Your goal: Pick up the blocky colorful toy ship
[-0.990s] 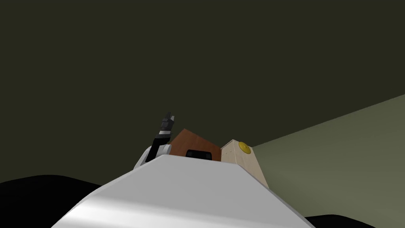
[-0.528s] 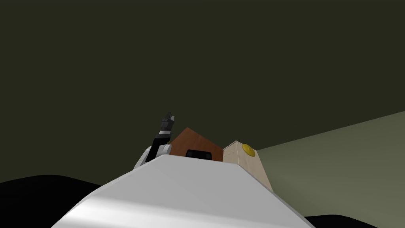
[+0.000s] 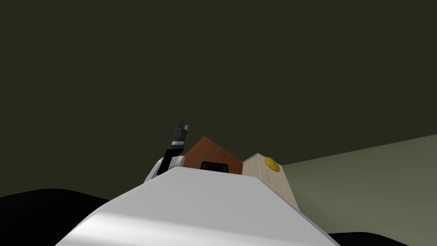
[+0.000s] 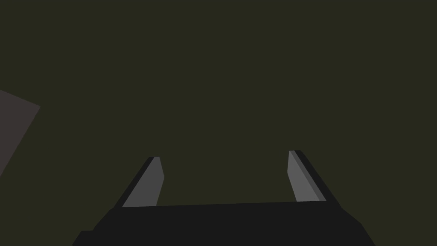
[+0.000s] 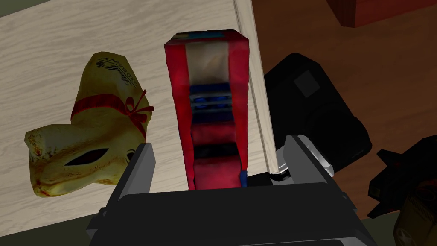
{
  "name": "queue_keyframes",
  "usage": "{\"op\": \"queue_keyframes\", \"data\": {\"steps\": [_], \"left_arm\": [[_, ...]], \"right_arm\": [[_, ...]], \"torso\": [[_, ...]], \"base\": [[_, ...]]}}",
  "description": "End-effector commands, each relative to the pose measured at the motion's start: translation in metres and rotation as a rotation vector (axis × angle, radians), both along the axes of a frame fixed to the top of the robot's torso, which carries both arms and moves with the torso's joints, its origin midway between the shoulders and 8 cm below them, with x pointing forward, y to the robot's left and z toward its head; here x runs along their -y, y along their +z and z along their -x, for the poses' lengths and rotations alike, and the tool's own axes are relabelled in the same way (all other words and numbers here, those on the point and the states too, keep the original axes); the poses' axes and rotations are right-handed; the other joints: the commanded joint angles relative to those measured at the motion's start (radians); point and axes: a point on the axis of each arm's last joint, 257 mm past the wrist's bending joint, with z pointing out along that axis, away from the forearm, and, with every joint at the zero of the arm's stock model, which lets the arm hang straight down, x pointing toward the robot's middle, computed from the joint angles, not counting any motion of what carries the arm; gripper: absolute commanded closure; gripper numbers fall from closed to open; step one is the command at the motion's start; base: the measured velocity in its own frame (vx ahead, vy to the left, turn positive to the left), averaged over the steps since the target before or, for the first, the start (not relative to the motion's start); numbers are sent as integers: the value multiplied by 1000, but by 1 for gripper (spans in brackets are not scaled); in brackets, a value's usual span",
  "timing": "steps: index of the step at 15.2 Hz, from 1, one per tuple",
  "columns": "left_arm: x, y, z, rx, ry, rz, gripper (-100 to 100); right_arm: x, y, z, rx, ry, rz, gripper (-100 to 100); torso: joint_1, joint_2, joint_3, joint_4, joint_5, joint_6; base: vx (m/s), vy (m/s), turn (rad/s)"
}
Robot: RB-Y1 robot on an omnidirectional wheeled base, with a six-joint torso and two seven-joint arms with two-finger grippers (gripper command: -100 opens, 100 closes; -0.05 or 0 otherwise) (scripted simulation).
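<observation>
Toy ship (image 5: 215,106) — a long, blocky body, chiefly red, with blue bands across its middle, a dark band nearer the gripper and a pale cream panel at the far end. It lies flat and lengthwise on a pale wood-grain top (image 5: 51,51), just inside that top's edge. Its near end sits between the spread fingers of the right gripper (image 5: 220,143) — clear of both.
</observation>
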Motion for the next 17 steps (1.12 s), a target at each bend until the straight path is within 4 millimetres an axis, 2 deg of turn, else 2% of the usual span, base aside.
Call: {"op": "queue_keyframes", "data": {"steps": [1,4,6,8,9,12,13,17], "left_arm": [[0,0,0,0,0,0,0],[0,0,0,0,0,0,0],[0,0,0,0,0,0,0],[0,0,0,0,0,0,0],[0,0,0,0,0,0,0],[0,0,0,0,0,0,0],[0,0,0,0,0,0,0],[0,0,0,0,0,0,0]], "right_arm": [[5,-1,5,1,-12,2,-100],[4,-5,5,16,-36,-8,-100],[13,-1,8,24,-56,10,-100],[9,-6,5,37,-66,-6,-100],[15,-4,9,38,-75,9,-100],[17,-2,8,46,-87,13,-100],[18,-2,7,48,-88,13,100],[17,-2,8,47,-88,12,100]], "torso": [[0,0,0,0,0,0],[0,0,0,0,0,1],[1,0,0,0,0,0],[0,0,0,0,0,1],[0,0,0,0,0,0],[0,0,0,0,0,1],[-1,-1,-1,0,0,1],[-3,-3,-2,0,0,1]], "base": [[-83,55,271],[-48,42,117],[-64,56,194],[-47,38,111],[-71,62,262],[-31,29,28],[-6,6,-2],[0,0,0]]}}
